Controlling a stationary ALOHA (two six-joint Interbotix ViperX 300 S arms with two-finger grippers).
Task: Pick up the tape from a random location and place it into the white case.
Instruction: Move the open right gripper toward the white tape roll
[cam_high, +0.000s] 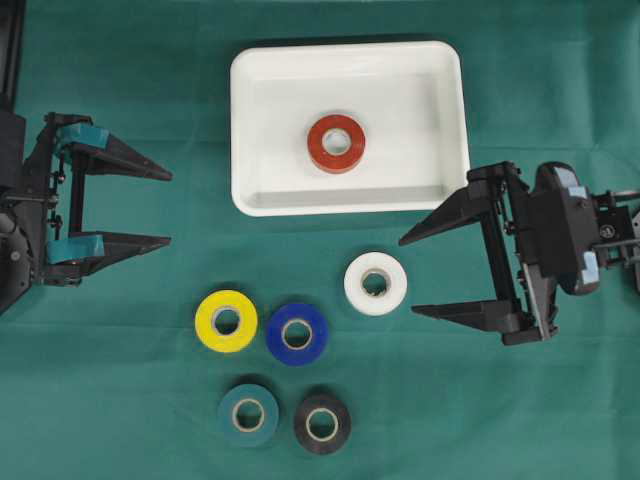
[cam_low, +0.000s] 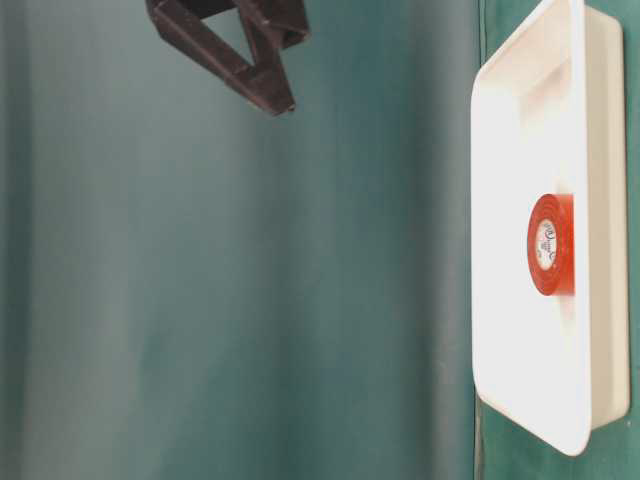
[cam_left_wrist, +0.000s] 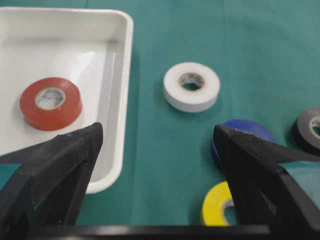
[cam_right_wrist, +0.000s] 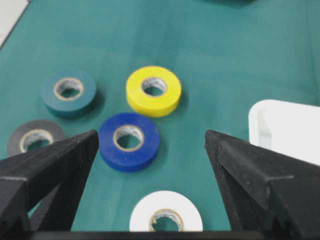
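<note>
Both grippers, left (cam_high: 168, 207) and right (cam_high: 408, 275), are spread and empty. The right should straddle the white tape (cam_high: 375, 283), just off the case's (cam_high: 447, 196) front rim, and descend squarely.

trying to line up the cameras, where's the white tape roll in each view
Overhead: white tape roll lies just below the white case, right of centre.
Table-level: not in it.
Left wrist: upper middle, right of the case's rim.
Right wrist: bottom centre, cut by the edge.
Shared landmark: blue roll beside it.
</note>
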